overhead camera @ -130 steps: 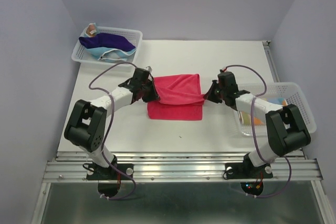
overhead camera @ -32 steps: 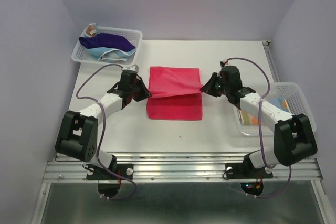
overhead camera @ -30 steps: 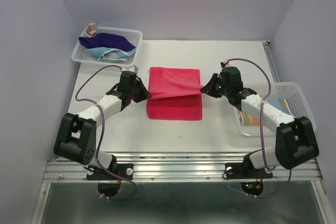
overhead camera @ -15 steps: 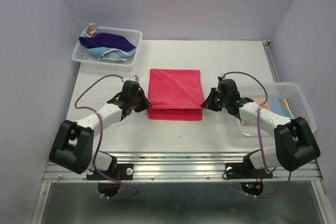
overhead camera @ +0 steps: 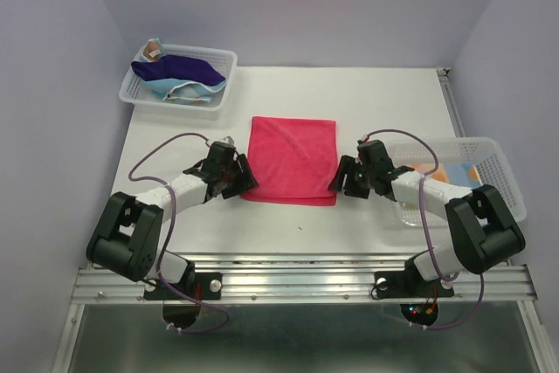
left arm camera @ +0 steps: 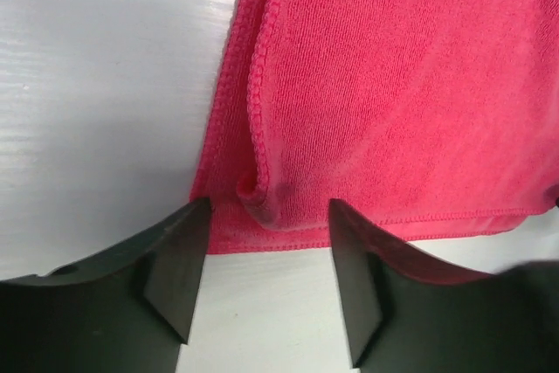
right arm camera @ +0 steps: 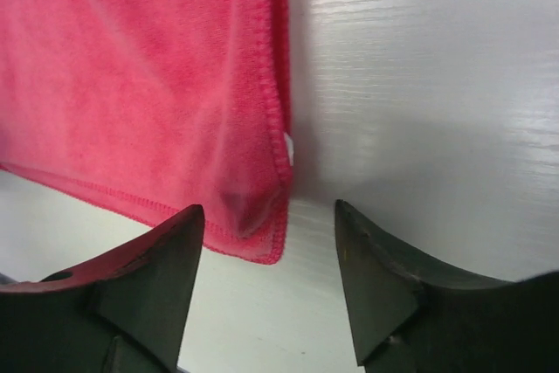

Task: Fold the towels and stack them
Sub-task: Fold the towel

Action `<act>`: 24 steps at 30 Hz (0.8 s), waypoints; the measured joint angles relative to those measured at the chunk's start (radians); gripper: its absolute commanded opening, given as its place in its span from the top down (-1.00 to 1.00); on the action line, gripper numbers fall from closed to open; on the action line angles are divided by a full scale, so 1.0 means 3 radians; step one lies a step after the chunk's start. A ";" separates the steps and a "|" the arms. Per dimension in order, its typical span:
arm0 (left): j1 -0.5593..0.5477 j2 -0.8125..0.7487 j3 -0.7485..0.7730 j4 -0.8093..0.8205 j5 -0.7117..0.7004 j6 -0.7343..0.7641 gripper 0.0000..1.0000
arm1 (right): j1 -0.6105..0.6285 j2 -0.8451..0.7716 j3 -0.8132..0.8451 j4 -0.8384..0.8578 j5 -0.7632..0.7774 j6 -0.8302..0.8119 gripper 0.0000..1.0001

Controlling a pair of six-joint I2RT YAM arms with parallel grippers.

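Pink towel (overhead camera: 292,161) flat, table (overhead camera: 367,93) ctr

The pink towel (overhead camera: 293,161) is a soft, matt cloth with a fine fuzzy nap, like microfibre, and a stitched, ribbed hem along its edges. The tabletop (overhead camera: 367,93) beneath it is white and smooth, with faint parallel ridges and a dull sheen. The fingers (left arm camera: 175,272) of the left gripper (left arm camera: 268,220) and those of the right gripper (right arm camera: 269,216) are matt black, smooth and plastic-looking. The far left basket (overhead camera: 229,65) and the right basket (overhead camera: 511,183) are white plastic mesh. The navy towel (overhead camera: 183,67) in the former is matt cloth too. The rail (overhead camera: 297,279) at the near edge is brushed silvery metal.
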 measured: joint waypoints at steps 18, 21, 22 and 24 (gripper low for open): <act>0.0018 0.1282 0.2445 -0.0473 -0.0420 0.0669 -0.90 | -0.0111 0.1202 0.2013 -0.0355 0.0734 -0.0779 -1.00; 0.0088 0.1756 0.2921 -0.0559 -0.0421 0.0779 -0.86 | -0.0231 0.1583 0.2366 -0.0366 0.0778 -0.0918 -1.00; 0.0122 0.1909 0.3049 -0.0608 -0.0421 0.0813 -0.82 | -0.0284 0.1719 0.2485 -0.0383 0.0786 -0.0973 -1.00; 0.0177 0.2073 0.3169 -0.0675 -0.0426 0.0847 -0.79 | -0.0338 0.1893 0.2613 -0.0402 0.0790 -0.1055 -1.00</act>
